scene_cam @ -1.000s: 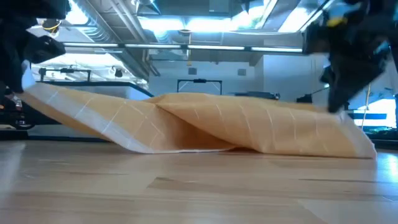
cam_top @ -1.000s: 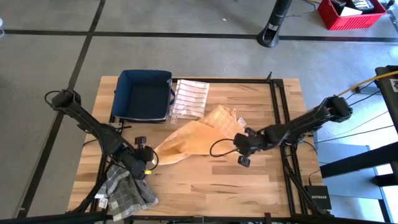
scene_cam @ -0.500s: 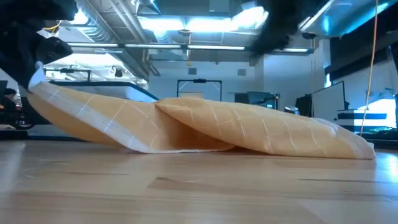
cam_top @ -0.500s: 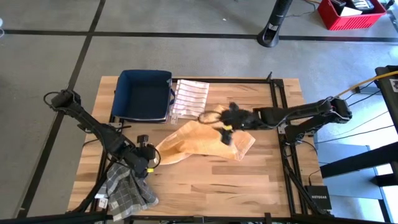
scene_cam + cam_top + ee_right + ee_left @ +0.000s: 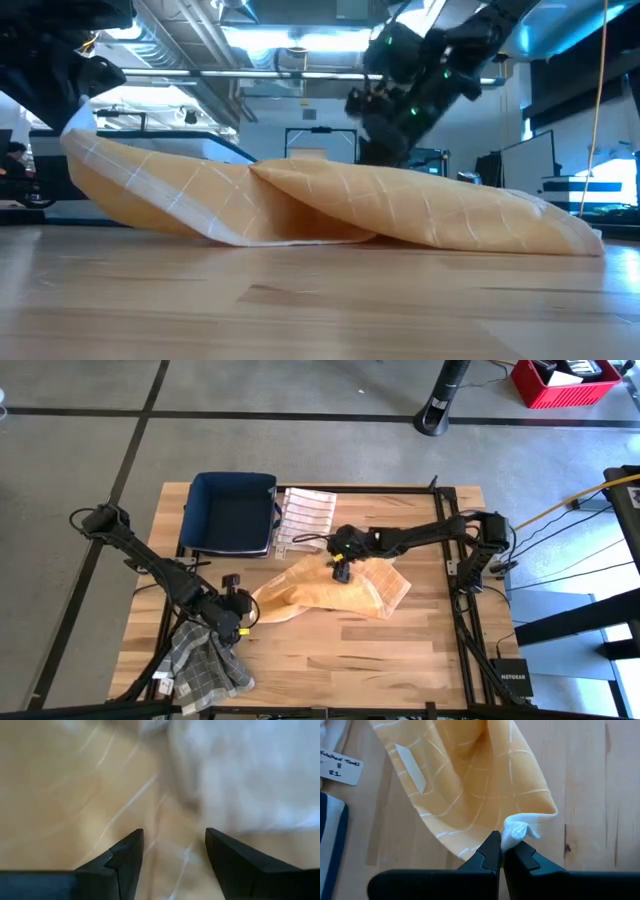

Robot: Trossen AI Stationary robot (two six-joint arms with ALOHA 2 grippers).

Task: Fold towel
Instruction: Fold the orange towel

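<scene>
The left gripper (image 5: 240,622) is seen closed tight on a white-hemmed corner of the orange towel (image 5: 330,585), near the table's left near part; in the left wrist view the two dark fingers (image 5: 492,855) are pinched together on the bunched white edge of the cloth, and that corner is held lifted off the wood, as the low view shows at its left side. The right gripper (image 5: 340,568) is held over the far edge of the same towel, close to the middle of the table, with its arm stretched in from the right side. Its fingers (image 5: 125,855) are about half open in the right wrist view, with only orange cloth seen between them, and nothing is gripped.

The orange towel, crossed by thin white lines, is laid across the middle of the wooden table (image 5: 400,650) in a loose fold: one layer is doubled over another, with a raised ridge along the middle in the low view (image 5: 330,200). Its right part rests flat on the table.

Just beyond the towel, on the far side, a white striped cloth (image 5: 305,518) is lying flat, and a dark blue bin (image 5: 232,510) is set beside it to the left. A grey checked cloth (image 5: 205,665) is draped at the near left corner of the table, under the left arm. A paper label (image 5: 337,767) is seen near the towel in the left wrist view.
</scene>
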